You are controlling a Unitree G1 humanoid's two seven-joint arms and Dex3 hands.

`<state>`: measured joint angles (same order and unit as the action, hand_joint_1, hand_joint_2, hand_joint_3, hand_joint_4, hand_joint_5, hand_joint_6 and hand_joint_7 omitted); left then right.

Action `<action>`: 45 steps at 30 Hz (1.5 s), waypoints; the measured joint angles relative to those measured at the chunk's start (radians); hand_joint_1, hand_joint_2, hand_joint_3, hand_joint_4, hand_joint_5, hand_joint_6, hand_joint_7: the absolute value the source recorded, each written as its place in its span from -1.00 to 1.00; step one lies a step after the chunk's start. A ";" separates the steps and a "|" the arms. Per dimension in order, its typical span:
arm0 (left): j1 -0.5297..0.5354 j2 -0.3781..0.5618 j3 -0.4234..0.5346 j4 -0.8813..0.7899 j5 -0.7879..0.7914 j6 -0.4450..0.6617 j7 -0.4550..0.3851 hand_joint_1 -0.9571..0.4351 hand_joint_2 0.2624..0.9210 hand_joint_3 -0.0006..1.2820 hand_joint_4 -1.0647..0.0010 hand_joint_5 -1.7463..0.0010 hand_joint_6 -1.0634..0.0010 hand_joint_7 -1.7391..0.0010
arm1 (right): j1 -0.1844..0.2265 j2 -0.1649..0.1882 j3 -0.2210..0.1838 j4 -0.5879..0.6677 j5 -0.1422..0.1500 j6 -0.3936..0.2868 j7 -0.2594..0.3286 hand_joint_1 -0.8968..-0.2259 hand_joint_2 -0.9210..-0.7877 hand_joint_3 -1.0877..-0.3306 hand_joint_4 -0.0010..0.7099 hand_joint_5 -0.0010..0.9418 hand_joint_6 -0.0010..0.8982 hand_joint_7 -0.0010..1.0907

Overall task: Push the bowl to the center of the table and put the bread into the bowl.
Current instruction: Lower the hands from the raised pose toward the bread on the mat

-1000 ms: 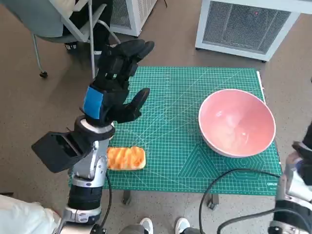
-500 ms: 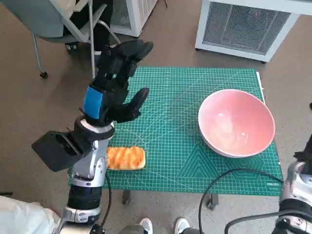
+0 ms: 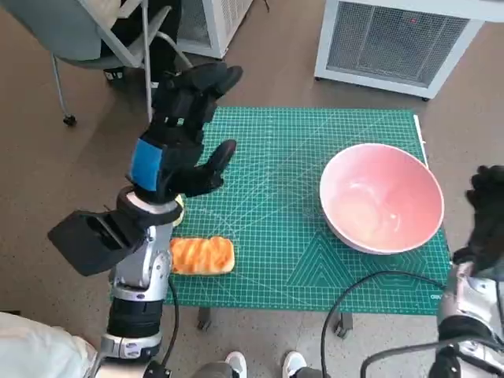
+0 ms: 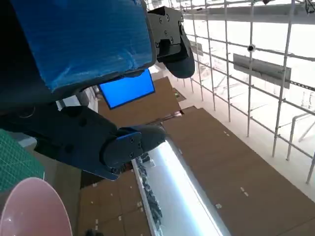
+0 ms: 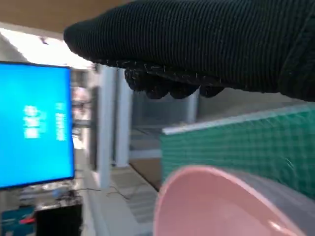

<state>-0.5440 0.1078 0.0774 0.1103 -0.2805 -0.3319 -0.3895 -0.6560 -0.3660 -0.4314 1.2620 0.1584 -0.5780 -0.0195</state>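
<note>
A pink bowl point(image 3: 383, 197) sits on the right part of the green cutting mat point(image 3: 276, 165), near the table's right edge; its rim also shows in the left wrist view point(image 4: 29, 206) and the right wrist view point(image 5: 216, 201). A golden loaf of bread point(image 3: 202, 255) lies at the mat's front left corner. My left hand point(image 3: 183, 130) is raised above the mat's left side, fingers spread, holding nothing. My right hand point(image 3: 487, 213), in its black glove point(image 5: 206, 44), is just right of the bowl, apart from it; its fingers are hard to make out.
A white grated unit point(image 3: 394, 39) stands beyond the table at the back right. A chair point(image 3: 102, 39) and a person's dark legs are at the back left. A black cable point(image 3: 354, 307) hangs off the table's front edge.
My right hand has come down and further into view beside the bowl's right side. My left hand has drifted slightly left. The bowl and bread have not moved.
</note>
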 measured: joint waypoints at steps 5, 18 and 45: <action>0.003 0.005 0.004 -0.014 0.000 0.001 0.000 0.04 0.53 0.03 1.00 0.27 1.00 -0.08 | -0.012 0.027 0.009 0.011 -0.004 0.044 0.002 0.38 -1.00 -0.12 0.02 -0.95 -0.68 -0.19; 0.021 0.017 0.005 -0.054 0.005 0.006 0.003 0.03 0.58 0.03 1.00 0.27 1.00 -0.08 | -0.075 0.107 0.022 0.027 -0.003 0.113 0.035 0.34 -1.00 -0.18 -0.04 -0.98 -0.70 -0.16; 0.093 0.056 0.024 -0.131 0.006 0.024 0.042 0.02 0.63 0.00 1.00 0.26 1.00 -0.06 | -0.191 0.210 0.079 0.039 -0.009 0.156 0.042 0.19 -1.00 -0.16 0.07 -0.96 -0.71 -0.03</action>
<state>-0.4509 0.1637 0.1015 -0.0205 -0.2744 -0.3079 -0.3476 -0.8472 -0.1563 -0.3524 1.3013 0.1494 -0.4222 0.0229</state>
